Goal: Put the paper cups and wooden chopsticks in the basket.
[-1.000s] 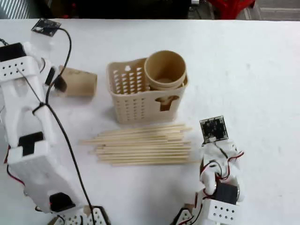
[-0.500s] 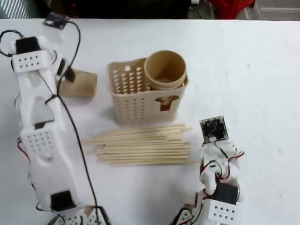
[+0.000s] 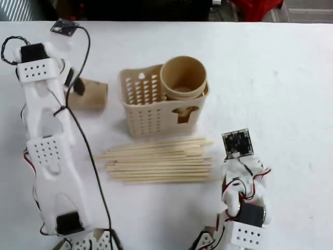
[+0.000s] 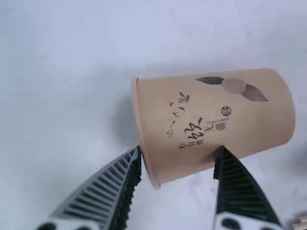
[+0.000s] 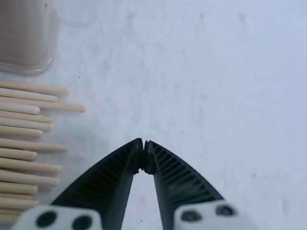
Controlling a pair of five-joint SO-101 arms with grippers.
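Paper cup (image 3: 91, 95) lies on side, upper left of high view, left of basket (image 3: 145, 114); brown, printed, undented. Left arm has swung out to it. Left fingers (image 4: 115, 187) spread wide, tips at cup wall, nothing clamped; grasp looks next. Second cup (image 3: 183, 78) stands in basket. Chopsticks (image 3: 158, 161) on table (image 3: 276, 78) below basket. Right fingers (image 5: 120, 177) pinched together, empty.

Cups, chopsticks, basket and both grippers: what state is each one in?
Basket, upright.
Paper cup in basket, upright, mouth up.
Other paper cup, on its side on the table.
Chopsticks, lying loose on the table.
Left gripper, open, straddling the lying cup.
Right gripper, shut, empty.
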